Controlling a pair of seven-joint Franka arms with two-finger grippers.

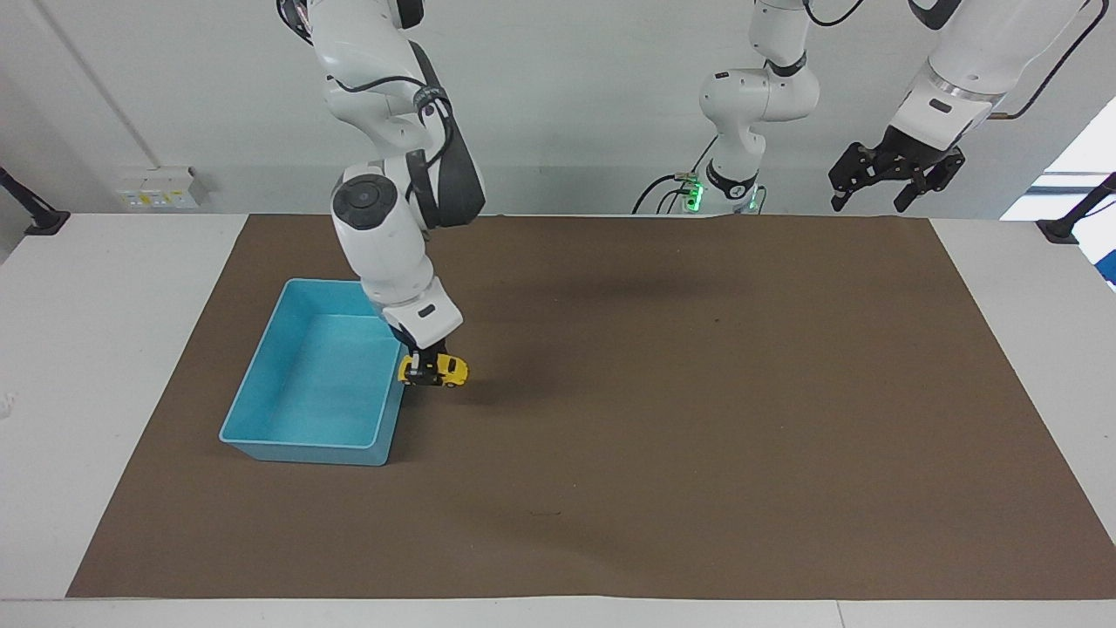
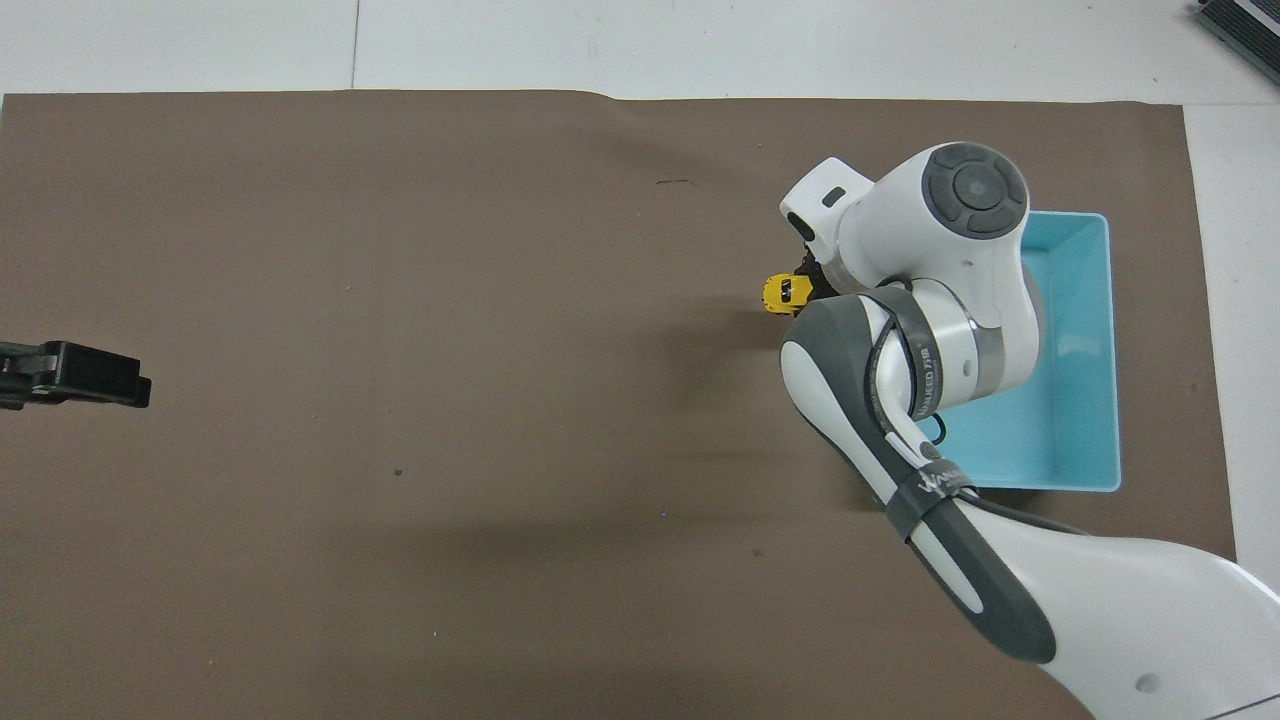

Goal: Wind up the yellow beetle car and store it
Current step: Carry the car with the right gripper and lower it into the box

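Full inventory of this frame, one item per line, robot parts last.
yellow beetle car: 1, yellow, held off the mat beside the tray's rim, not in the tray.
tray: 1, light blue, on the mat toward the right arm's end; nothing visible inside.
mat: 1, brown, covering most of the table.
table: 1, white, under the mat.
right tool: 1, dark, shut on the car.
left tool: 1, black, raised over the table's edge at the left arm's end, open, waiting.

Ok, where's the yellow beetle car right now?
The yellow beetle car is held in the right gripper, lifted high over the brown mat beside the blue tray.
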